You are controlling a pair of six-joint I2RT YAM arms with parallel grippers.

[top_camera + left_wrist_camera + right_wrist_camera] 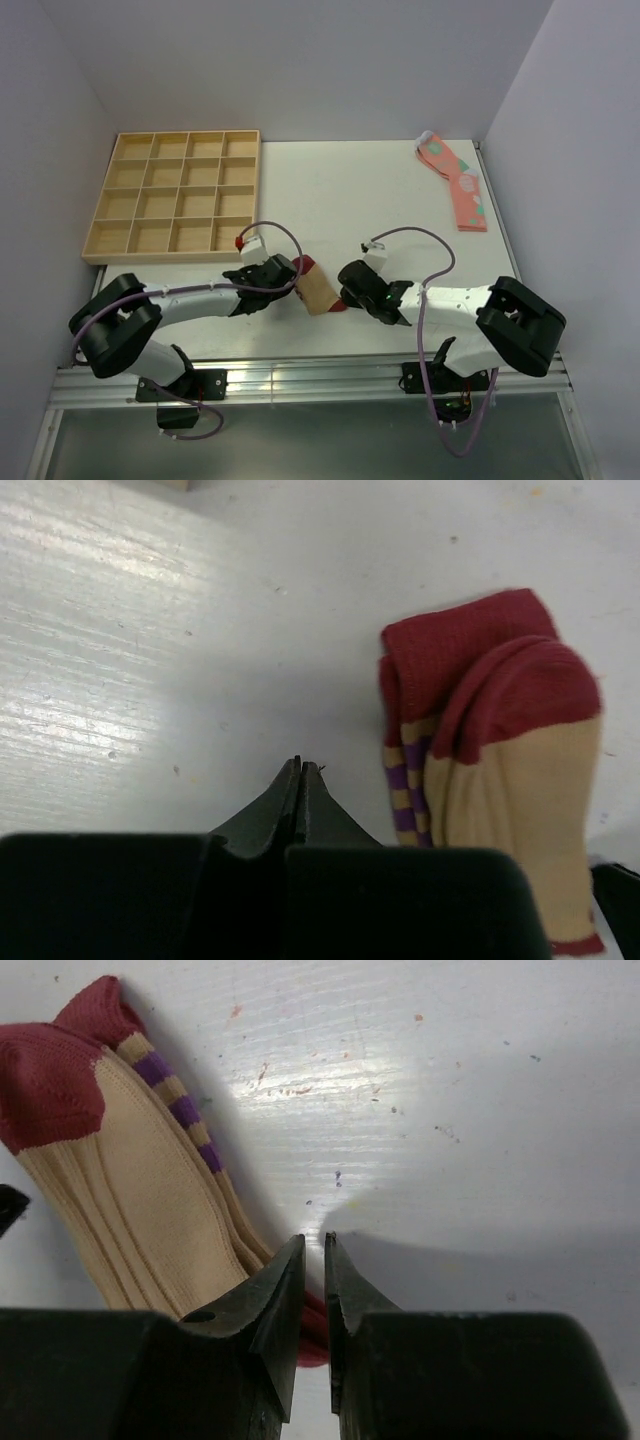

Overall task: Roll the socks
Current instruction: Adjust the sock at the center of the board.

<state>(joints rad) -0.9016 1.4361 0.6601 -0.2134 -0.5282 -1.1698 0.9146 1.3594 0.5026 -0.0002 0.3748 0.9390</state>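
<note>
Item: socks (318, 287), tan knit, near edge of table (330, 190): light, limp, unslippery, I'd pinch the folded red end; my left gripper (302, 770) closed empty, right gripper (315, 1250) barely parted.

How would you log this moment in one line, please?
tan sock: folded over | left gripper: shut, empty | right gripper: slightly open, empty

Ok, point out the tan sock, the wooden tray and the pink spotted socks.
tan sock (318, 292): top view, on its tan middle part.
wooden tray (160, 257): top view, on its near rim.
pink spotted socks (462, 190): top view, on the pink middle stretch.
</note>
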